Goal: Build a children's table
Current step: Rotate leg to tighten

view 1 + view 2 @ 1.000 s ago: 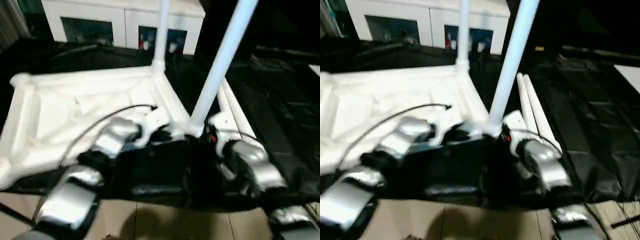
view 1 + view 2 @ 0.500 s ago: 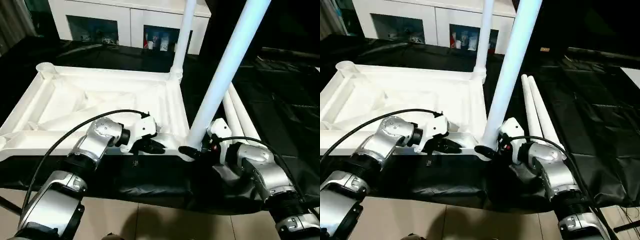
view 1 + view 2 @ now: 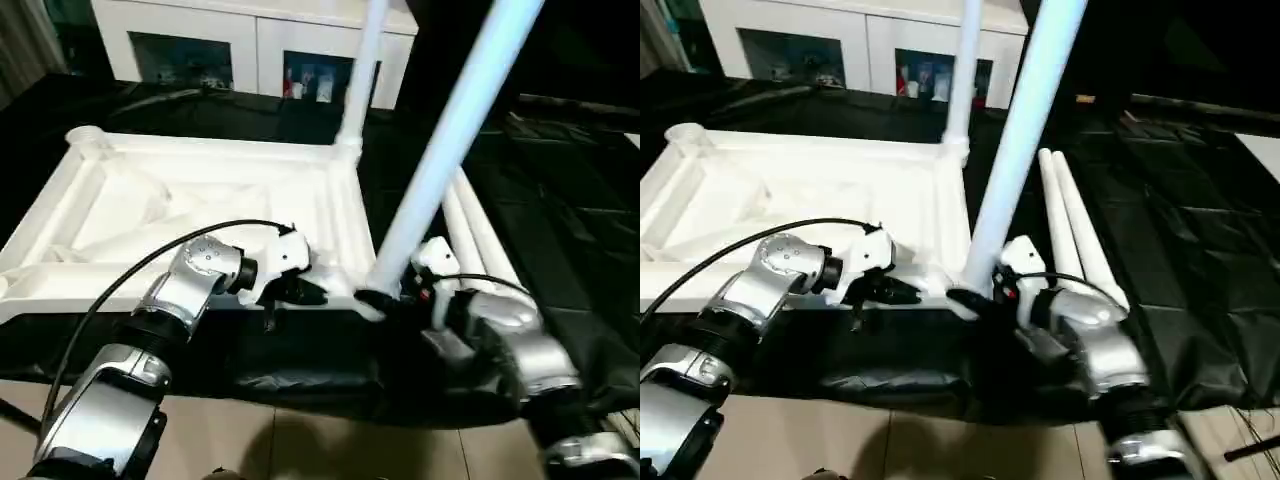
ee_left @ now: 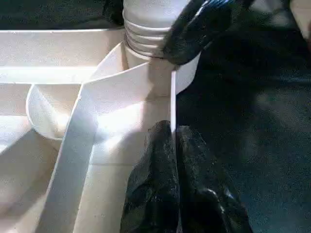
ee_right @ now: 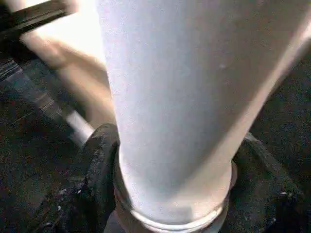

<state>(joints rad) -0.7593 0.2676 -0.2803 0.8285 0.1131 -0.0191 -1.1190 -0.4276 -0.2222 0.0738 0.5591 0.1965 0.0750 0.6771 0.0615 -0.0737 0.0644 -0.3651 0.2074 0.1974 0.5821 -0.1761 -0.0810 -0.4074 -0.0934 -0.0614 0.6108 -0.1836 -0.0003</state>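
Still, your left pincer (image 4: 175, 145) stays pinched on the near rim of the children's table (image 3: 180, 210), upside down on the black table (image 3: 1200, 230); your right pincer (image 5: 170, 194) has narrowed around the tilted leg (image 3: 440, 150) at its corner socket, fingers (image 5: 97, 165) flanking the base.

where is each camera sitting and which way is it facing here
Left eye view: on the head, looking forward and down at the upturned table top; both silver forearms show, left claw at the near rim, right claw at the near leg.
Right eye view: same head, slightly to one side; same scene, plus two spare legs on the black sheet.
Left wrist view: along the shut left claw's fingers, facing the corner socket.
Right wrist view: facing the near leg's base, a finger on either side.
Both wrist views share that leg.
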